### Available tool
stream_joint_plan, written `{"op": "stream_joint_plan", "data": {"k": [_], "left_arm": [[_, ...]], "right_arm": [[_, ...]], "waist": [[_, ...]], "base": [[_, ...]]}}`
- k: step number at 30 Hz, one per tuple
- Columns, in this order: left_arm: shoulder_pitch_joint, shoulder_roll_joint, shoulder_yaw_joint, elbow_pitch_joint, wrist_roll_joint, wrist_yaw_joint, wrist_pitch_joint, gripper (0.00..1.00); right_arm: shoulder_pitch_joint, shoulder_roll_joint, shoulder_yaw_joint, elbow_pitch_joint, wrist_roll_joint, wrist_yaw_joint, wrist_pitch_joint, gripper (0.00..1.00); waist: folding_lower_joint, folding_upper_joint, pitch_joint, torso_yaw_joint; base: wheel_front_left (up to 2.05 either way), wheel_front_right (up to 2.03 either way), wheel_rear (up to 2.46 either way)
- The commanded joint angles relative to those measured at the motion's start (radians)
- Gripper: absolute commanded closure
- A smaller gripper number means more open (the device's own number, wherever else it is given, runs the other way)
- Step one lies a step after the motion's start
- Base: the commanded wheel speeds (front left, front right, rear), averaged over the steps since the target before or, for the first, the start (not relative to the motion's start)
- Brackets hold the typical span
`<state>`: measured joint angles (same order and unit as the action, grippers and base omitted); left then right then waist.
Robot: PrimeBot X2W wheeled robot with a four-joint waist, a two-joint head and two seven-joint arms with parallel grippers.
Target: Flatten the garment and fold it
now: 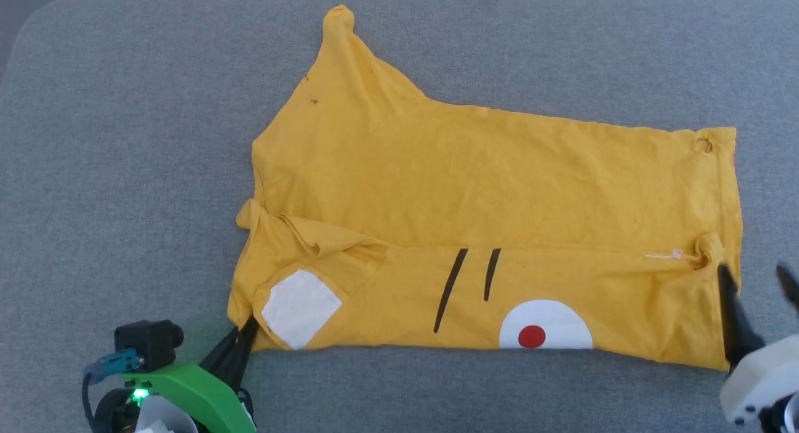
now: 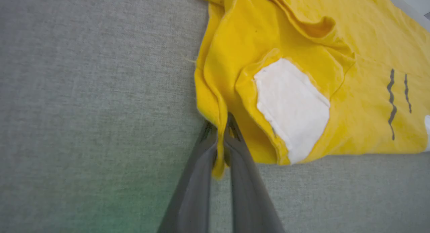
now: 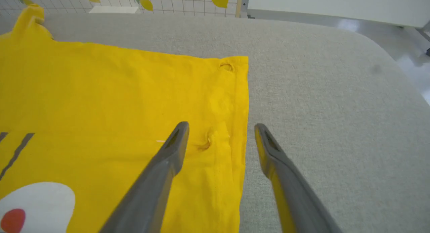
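The shirt (image 1: 487, 189) lies across the middle of the head view on a grey cloth-covered worktop (image 1: 125, 140), its long near side folded up over itself. One sleeve (image 1: 340, 27) points toward the top of the frame. On the folded strip are a white patch (image 1: 299, 308), two black lines (image 1: 465, 283) and a white oval with a red dot (image 1: 543, 327). The fold at the lower edge cuts the oval, so the rest of the print is hidden.

At the lower left, the left tool (image 1: 246, 330) is clamped on the shirt's corner. In the left wrist view its two fingers (image 2: 242, 166) are blurred, with a strip of yellow cloth pinched between them.

At the lower right, the right tool (image 1: 752, 271) stands with its fingers apart. In the right wrist view one finger is over the hem and the other over bare worktop. Neither touches the surface. Most of that arm is cut off by the frame edge.

Near the hem at the right, a small pucker or hole (image 1: 704, 145) is too small to make out. A thin white thread or tag (image 1: 665, 255) lies by a second pucker.
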<state>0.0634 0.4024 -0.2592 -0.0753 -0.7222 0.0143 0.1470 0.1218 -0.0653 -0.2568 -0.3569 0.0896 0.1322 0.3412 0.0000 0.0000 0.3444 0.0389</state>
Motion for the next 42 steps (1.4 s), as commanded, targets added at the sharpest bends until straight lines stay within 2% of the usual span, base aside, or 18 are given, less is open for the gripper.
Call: {"op": "stream_joint_plan", "data": {"k": [1,2,5,15,16,17,18,24,29,35,42], "left_arm": [[0.014,0.007,0.008,-0.012,-0.002,0.011,-0.005,1.0],[0.022,0.01,0.01,-0.031,-0.002,0.016,-0.003,1.0],[0.032,0.009,0.011,-0.06,-0.004,0.025,-0.002,1.0],[0.041,0.02,0.012,-0.102,-0.002,0.042,0.011,1.0],[0.042,0.021,0.013,-0.106,-0.003,0.044,0.012,1.0],[0.043,0.023,0.015,-0.109,-0.003,0.047,0.013,1.0],[0.044,0.024,0.017,-0.112,-0.002,0.05,0.013,1.0],[0.052,0.014,0.032,-0.137,-0.021,0.058,0.0,1.0],[0.055,0.026,0.064,-0.175,-0.04,0.064,-0.003,1.0],[0.103,0.065,0.101,-0.248,-0.065,0.08,0.03,1.0],[0.241,0.07,0.118,-0.288,-0.126,0.11,0.072,1.0]], "right_arm": [[0.031,-0.008,-0.001,-0.005,0.022,-0.002,0.056,0.0],[0.057,-0.008,-0.01,-0.015,0.046,-0.002,0.119,0.0],[0.098,-0.005,-0.021,-0.019,0.077,-0.002,0.185,0.0],[0.112,0.01,-0.034,0.085,0.115,-0.002,0.211,0.0],[0.111,0.011,-0.034,0.094,0.12,-0.002,0.215,0.13],[0.111,0.012,-0.027,0.103,0.125,-0.002,0.221,0.8],[0.112,0.013,-0.024,0.11,0.133,-0.002,0.227,1.0],[0.089,0.014,0.0,0.092,0.155,-0.002,0.199,1.0],[0.06,-0.029,0.008,0.024,0.173,-0.002,0.188,1.0],[0.064,-0.058,-0.01,-0.063,0.204,-0.002,0.237,1.0],[0.161,-0.032,-0.048,-0.094,0.23,-0.002,0.308,1.0]], "waist": [[0.0,0.0,0.001,0.0],[0.0,0.0,0.003,-0.001],[0.0,0.0,0.011,-0.003],[0.0,0.0,0.028,-0.007],[0.0,0.0,0.027,-0.007],[0.0,0.0,0.026,-0.007],[0.0,0.0,0.025,-0.007],[0.0,0.0,0.003,-0.011],[0.0,0.0,-0.036,-0.009],[0.0,0.0,-0.068,0.001],[0.0,0.0,-0.077,0.014]], "base": [[0.0,0.0,0.0],[0.0,0.0,0.0],[0.0,0.0,0.0],[0.0,0.0,0.0],[0.0,0.0,0.0],[0.0,0.0,0.0],[0.0,0.0,0.0],[0.0,0.0,0.0],[0.0,0.0,0.0],[0.0,0.0,0.0],[0.0,0.0,0.0]]}}
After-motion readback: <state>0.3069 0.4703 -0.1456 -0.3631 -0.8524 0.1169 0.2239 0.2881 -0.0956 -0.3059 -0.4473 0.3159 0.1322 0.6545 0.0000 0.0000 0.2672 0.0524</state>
